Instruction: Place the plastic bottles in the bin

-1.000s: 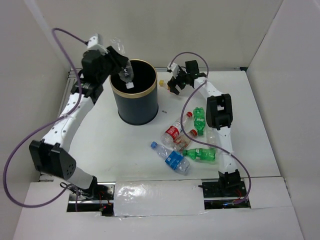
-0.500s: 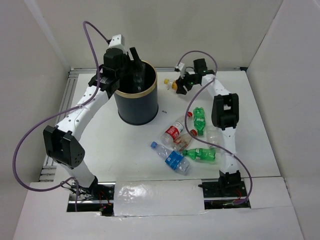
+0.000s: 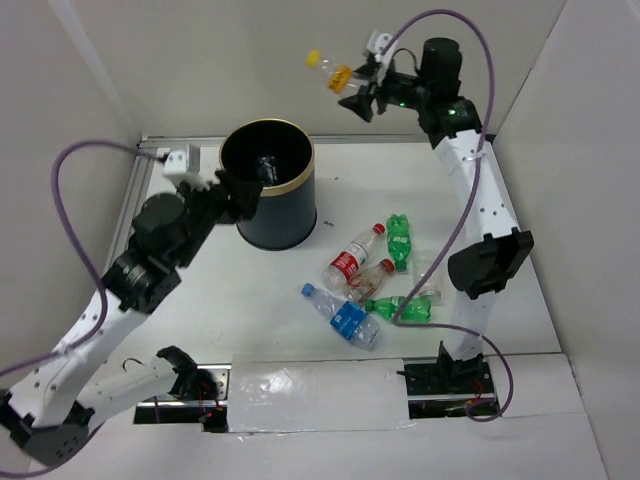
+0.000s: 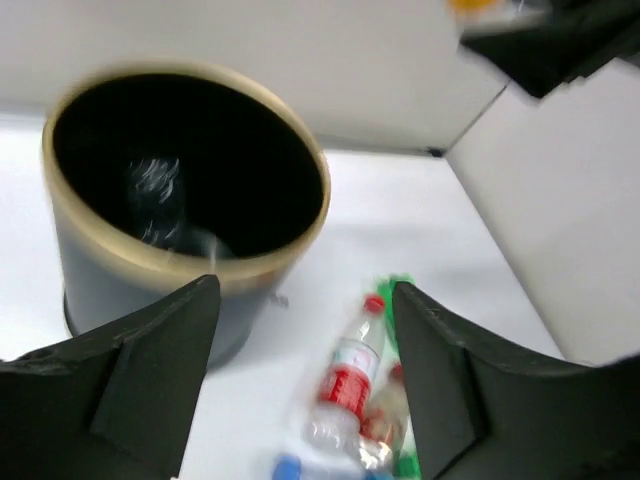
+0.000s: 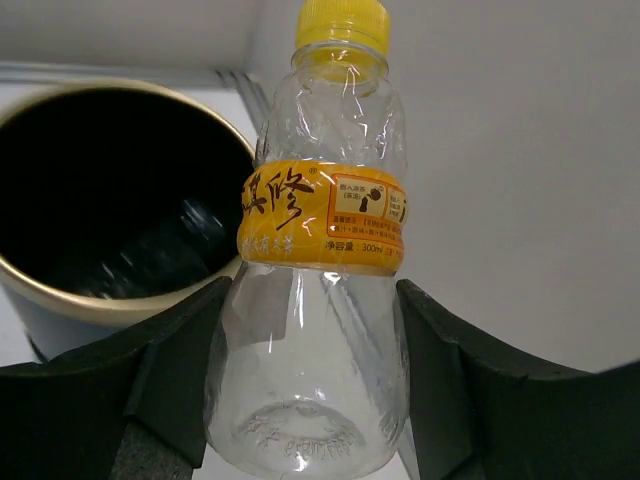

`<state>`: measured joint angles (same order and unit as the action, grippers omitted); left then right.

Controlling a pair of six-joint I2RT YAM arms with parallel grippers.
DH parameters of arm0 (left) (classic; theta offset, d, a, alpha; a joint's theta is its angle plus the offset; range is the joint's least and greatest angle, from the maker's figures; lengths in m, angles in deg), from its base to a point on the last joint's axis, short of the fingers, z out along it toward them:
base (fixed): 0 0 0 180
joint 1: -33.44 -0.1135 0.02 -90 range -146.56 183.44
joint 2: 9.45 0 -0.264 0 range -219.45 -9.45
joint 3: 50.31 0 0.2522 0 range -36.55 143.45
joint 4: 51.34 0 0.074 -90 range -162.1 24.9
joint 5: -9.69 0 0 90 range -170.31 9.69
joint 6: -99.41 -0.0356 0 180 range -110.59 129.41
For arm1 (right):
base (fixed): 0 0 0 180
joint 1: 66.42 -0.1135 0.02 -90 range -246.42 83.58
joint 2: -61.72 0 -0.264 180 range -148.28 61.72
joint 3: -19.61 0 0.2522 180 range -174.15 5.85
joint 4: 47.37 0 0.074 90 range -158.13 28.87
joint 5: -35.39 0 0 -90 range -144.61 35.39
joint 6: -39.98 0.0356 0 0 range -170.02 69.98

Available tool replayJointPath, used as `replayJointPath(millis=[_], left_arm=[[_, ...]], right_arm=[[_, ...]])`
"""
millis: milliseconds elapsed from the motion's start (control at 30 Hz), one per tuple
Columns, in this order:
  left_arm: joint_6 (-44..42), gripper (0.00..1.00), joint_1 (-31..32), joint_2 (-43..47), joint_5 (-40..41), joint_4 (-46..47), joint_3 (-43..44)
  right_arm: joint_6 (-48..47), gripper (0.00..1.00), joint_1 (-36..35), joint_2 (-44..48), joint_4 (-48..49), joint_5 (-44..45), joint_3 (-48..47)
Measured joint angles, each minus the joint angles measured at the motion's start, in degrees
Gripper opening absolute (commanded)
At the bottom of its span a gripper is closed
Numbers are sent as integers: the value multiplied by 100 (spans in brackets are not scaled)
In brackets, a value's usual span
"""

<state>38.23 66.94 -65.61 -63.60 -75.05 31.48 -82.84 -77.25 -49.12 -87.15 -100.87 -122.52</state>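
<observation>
The dark bin (image 3: 296,186) with a gold rim stands at the back left, and a clear bottle (image 4: 155,190) lies inside it. My left gripper (image 3: 238,195) hangs open and empty beside the bin's near left side. My right gripper (image 3: 352,88) is raised high, up and to the right of the bin, shut on a yellow-capped bottle (image 3: 330,70) with an orange label (image 5: 322,215). On the table lie several plastic bottles: a red-labelled one (image 3: 350,262), a blue-labelled one (image 3: 344,317) and two green ones (image 3: 399,240) (image 3: 405,309).
White walls enclose the table on the left, back and right. The right arm's elbow (image 3: 490,262) hangs over the table's right side, close to the lying bottles. Purple cables loop above both arms.
My left gripper let a clear bottle fall into the bin, opened and drew back to the bin's near left. My right gripper closed on the yellow-capped bottle and lifted it high off the table.
</observation>
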Motion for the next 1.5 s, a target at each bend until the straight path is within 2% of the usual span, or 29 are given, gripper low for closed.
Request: replayJointPath(millis=[100,200,300,333,367,433,533,700,767,867,1000,1100,1167,1200,1300,1333,1500], left_arm=[[619,76,251,855,68,-317,-938],[1263,81,664,1082,63,-535,-1729],[1976,87,1154,999,63,-767,-2328],[2223,88,1314,942,66,-807,-2505],[2465,91,1429,890,72,-822,-2627],[3042,94,1650,750,107,-769,-2844],[3934,99,1779,516,96,-330,-3220],[5182,99,1840,-385,-129,254,-3403],[5606,99,1891,-857,-264,387,-3381],[6275,99,2037,-1558,-476,520,-3320],[6828,99,2249,-2485,-699,627,-2959],[7038,97,2363,-3130,-791,763,-2555],[7090,86,2400,-3554,-835,885,-2277],[7143,63,2409,-3731,-863,916,-2149],[7254,29,2446,-3947,-944,981,-2002],[7197,22,2461,-3919,-949,944,-2015],[7163,6,2533,-3145,-920,566,-2540]], right_arm=[[31,35,-745,85,144,-70,-52],[44,41,-1362,-105,146,-55,-50],[46,61,-1681,-409,144,61,-42],[48,72,-1744,-507,140,105,-26],[74,89,-1803,-612,131,175,-15],[160,100,-1908,-800,133,293,-15],[258,100,-2015,-968,120,501,-17],[575,100,-2028,-752,184,1134,136],[651,93,-1965,-446,197,1346,424],[796,83,-1646,341,282,1526,1270],[944,83,-745,1725,284,1545,2949],[968,89,-92,2629,284,1545,4199],[966,89,131,3110,216,1543,4946],[964,89,195,3340,232,1537,5337],[964,83,420,3838,83,1405,6216],[975,82,507,3934,22,1344,6419],[1246,76,1082,4054,-61,1119,6839]])
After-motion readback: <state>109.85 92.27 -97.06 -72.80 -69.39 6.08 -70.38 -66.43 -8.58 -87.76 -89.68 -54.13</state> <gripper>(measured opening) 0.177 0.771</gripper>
